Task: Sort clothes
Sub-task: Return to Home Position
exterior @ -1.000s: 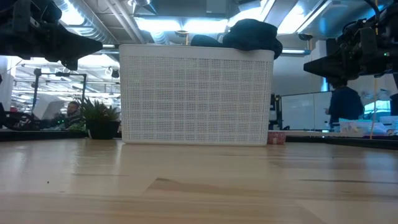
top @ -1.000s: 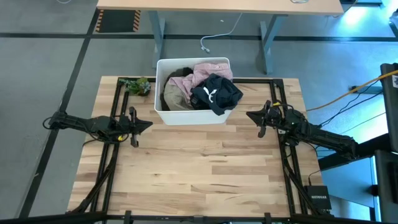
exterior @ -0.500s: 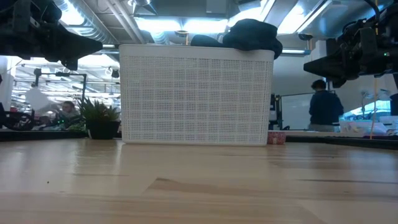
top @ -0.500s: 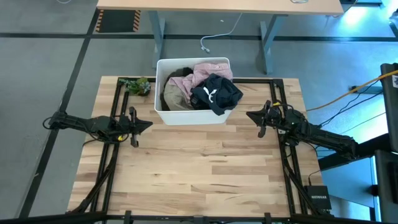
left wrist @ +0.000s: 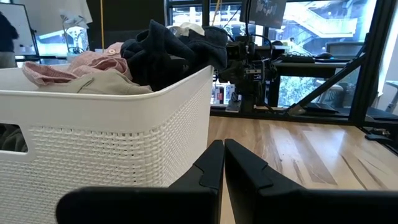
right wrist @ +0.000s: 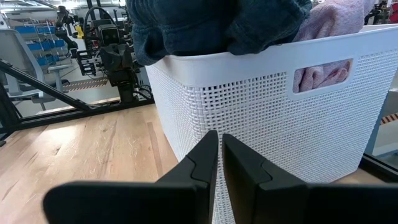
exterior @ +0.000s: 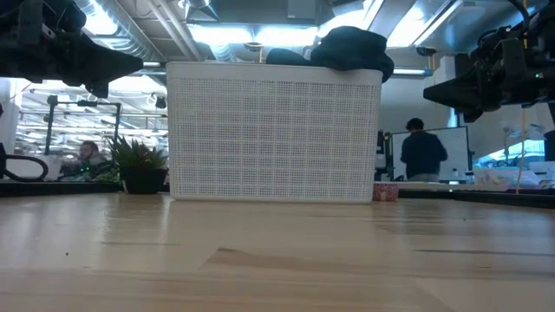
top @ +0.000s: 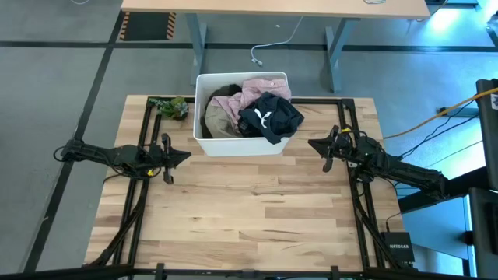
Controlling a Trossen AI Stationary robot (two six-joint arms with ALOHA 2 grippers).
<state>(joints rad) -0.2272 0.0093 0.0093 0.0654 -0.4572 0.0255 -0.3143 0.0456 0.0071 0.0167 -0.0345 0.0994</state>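
High view first: the tabletop [top: 257, 210] is being shown with no garment lying on it, and nothing on it is being moved. Against the pictures of a second ago, both arms, the bin and its load are being kept exactly where they were. Only a person [exterior: 422, 152] in the room behind is being seen further to the left in the low view, well apart from the rig. From that stillness the return to rest is being judged as good as finished, and the sorting with it, since all the clothes are being held by the bin.

The bin [top: 233, 146] is being shown at the far middle of the tabletop, between the two arms. It is being filled to above its rim. The olive-green garment [top: 216, 120] is being held at its left side and the pink garment [top: 253, 92] toward the far right. The black garment [top: 268, 117] with the white logo is being draped on top at the near right corner, its edge hanging just over the rim. A further dark piece [top: 227, 88] is being glimpsed at the far left.

The left gripper [top: 187, 155] is being held over the tabletop's left side, near the bin's near left corner. The right gripper [top: 311, 144] is being held opposite it, near the right corner. In both wrist views the fingers [left wrist: 212, 167] [right wrist: 208, 155] are being pressed together, clenched on nothing.

A plant [top: 173, 106] is being left just beside the bin's far left corner.
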